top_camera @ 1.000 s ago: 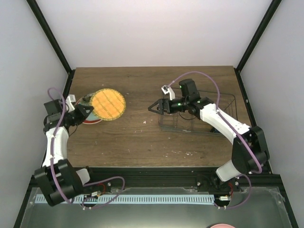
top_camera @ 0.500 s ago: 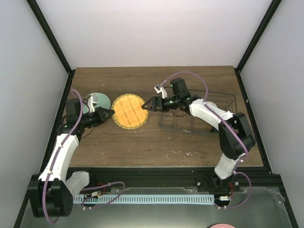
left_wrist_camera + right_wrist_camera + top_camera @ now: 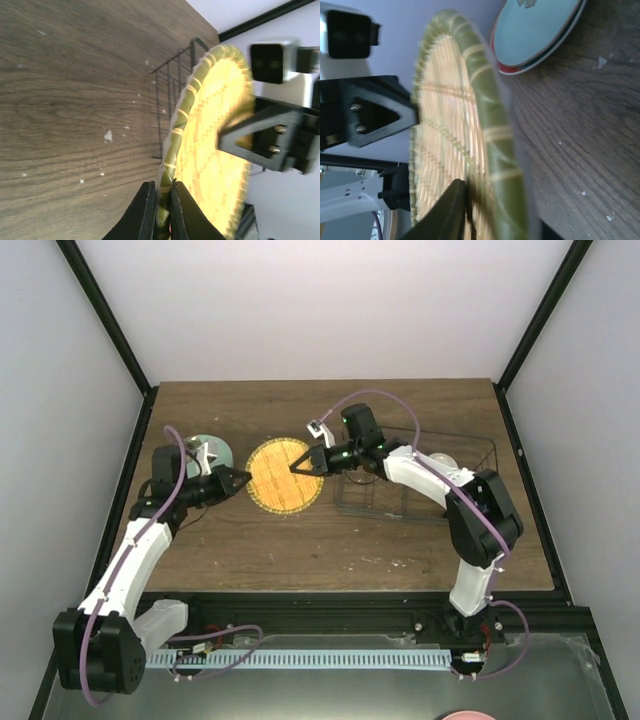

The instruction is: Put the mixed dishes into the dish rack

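Note:
A yellow-orange woven plate with a green rim is held roughly flat above the table, between both arms. My left gripper is shut on its left rim, one finger on each face. My right gripper is closing on the opposite rim, with one finger pressed on the woven face. The dark wire dish rack stands just right of the plate, and a cream bowl shows inside it. A mint green plate lies at the left on a red-rimmed plate.
Black frame posts run along both sides of the wooden table. The rack's near end stands close behind the held plate in the left wrist view. The right arm's links reach across the rack.
The left arm has carried the yellow-orange plate to the right, toward the rack. The right gripper has moved left to meet it and is closing on the plate's right rim.

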`<state>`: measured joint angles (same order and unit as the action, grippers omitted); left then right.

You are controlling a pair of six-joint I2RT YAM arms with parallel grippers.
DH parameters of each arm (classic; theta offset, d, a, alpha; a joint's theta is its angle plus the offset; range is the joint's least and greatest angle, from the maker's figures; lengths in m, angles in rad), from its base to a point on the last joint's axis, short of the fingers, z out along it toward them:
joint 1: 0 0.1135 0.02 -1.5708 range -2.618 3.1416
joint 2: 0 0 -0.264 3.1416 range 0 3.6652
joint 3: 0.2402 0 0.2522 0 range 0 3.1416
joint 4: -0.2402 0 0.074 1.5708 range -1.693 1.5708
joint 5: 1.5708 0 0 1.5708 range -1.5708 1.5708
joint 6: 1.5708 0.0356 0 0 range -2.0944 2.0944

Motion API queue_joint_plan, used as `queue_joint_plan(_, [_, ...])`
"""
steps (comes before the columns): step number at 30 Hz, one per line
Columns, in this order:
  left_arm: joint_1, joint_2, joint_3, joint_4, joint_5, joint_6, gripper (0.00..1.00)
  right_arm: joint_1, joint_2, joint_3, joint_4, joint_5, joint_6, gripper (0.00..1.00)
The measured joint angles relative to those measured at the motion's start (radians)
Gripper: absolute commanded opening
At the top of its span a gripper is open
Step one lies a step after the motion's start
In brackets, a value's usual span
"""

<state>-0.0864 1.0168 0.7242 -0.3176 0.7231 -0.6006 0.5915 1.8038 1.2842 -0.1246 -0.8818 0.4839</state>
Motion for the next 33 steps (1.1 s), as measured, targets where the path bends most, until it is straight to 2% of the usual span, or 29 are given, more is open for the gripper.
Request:
queue_joint_plan(2, [0.002,0.014,0.000,-0.011,-0.018,0.015,0.00,-0.007,-0.005,0.014,-0.009,-0.031,0.009,0.04])
queue_joint_plan(4, [0.002,0.026,0.000,-0.005,-0.021,0.027,0.08,-0.008,-0.018,0.031,-0.027,-0.035,0.016,0.01])
queue_joint_plan(11, [-0.006,0.056,0.005,0.014,-0.022,0.016,0.54,0.008,-0.040,0.069,-0.122,0.054,-0.082,0.01])
queue_joint_plan(14, [-0.008,0.054,0.018,0.002,-0.034,0.018,0.78,0.014,-0.049,0.096,-0.208,0.143,-0.148,0.01])
queue_joint_plan(16, [-0.008,0.048,0.033,-0.011,-0.047,0.030,0.89,0.014,-0.058,0.127,-0.278,0.216,-0.208,0.01])
queue_joint_plan(19, [-0.008,0.031,0.067,-0.042,-0.068,0.034,0.95,0.005,-0.093,0.161,-0.352,0.323,-0.299,0.01])
queue_joint_plan(23, [-0.008,0.014,0.115,-0.075,-0.083,0.045,0.97,-0.030,-0.200,0.176,-0.418,0.439,-0.446,0.01])
queue_joint_plan(27, [-0.008,0.013,0.137,-0.085,-0.087,0.055,0.97,-0.101,-0.312,0.176,-0.435,0.498,-0.597,0.01])
queue_joint_plan(33, [-0.008,0.022,0.136,-0.092,-0.082,0.058,0.98,-0.242,-0.394,0.169,-0.429,0.541,-0.816,0.01])
